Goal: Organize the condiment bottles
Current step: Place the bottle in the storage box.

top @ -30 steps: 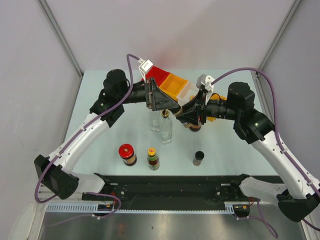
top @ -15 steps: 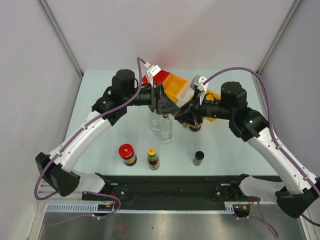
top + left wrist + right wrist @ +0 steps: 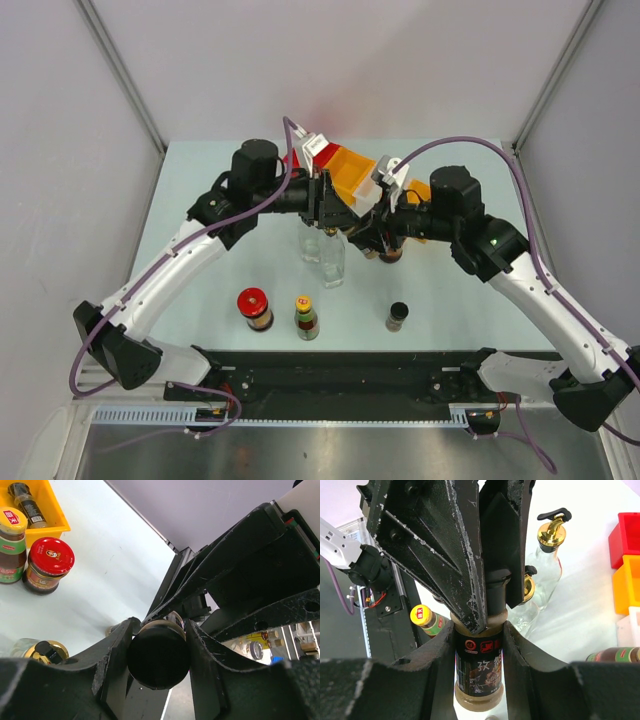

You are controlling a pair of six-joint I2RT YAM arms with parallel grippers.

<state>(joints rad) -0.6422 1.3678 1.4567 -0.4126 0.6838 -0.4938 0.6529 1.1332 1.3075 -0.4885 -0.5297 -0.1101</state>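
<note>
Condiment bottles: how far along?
Early. Done: one black-capped bottle lies in the yellow bin. In hand: a labelled shaker, left tool on its cap, right tool round its body. Remaining: two glass bottles, two red-lidded jars, two sauce bottles and small shaker, loose on the table.

Matt black cap is seen on the shaker (image 3: 159,655), clear smooth glass and shiny gold metal spout noted on the tall bottle (image 3: 545,575), glossy red lids on the jars (image 3: 47,560), smooth orange plastic bin (image 3: 352,170), smooth pale table (image 3: 115,565).

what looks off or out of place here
One black-capped shaker is gripped twice: jaws of the right gripper hold its body, those of the left gripper pinch its cap.
</note>
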